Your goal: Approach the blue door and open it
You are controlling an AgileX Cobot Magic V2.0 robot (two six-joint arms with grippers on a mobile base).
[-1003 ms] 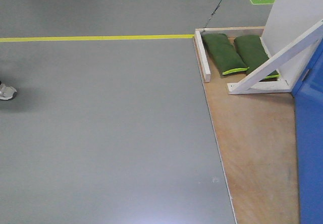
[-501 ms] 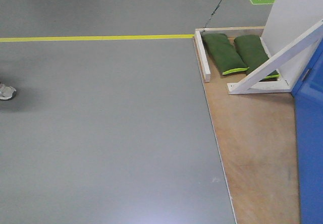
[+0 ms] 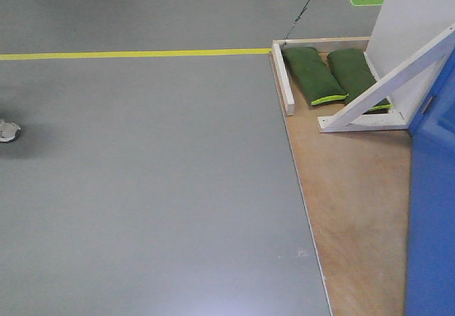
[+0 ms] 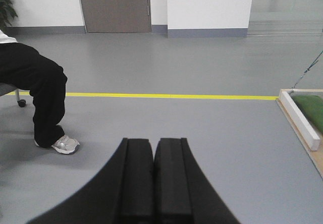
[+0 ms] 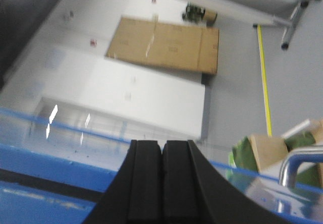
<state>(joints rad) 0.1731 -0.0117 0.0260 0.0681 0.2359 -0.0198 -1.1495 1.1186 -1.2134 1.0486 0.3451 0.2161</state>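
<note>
The blue door (image 3: 432,223) fills the right edge of the front view as a tall glossy panel standing on a plywood base (image 3: 355,202). In the right wrist view its shiny blue face (image 5: 50,183) lies close under my right gripper (image 5: 162,143), which is shut with nothing between its pads. The silver lever handle (image 5: 299,166) shows to the right of that gripper, apart from it. My left gripper (image 4: 153,141) is also shut and empty, pointing out over grey floor away from the door.
White frame braces (image 3: 384,81) and two green sandbags (image 3: 313,74) sit at the back of the base, behind a white beam (image 3: 286,81). A yellow floor line (image 3: 135,53) crosses the grey floor. A seated person's leg (image 4: 48,98) and shoe (image 4: 65,144) are at the left.
The front view has shifted a little to the right: the base, sandbags and shoe slid left and the blue door takes up more of the frame.
</note>
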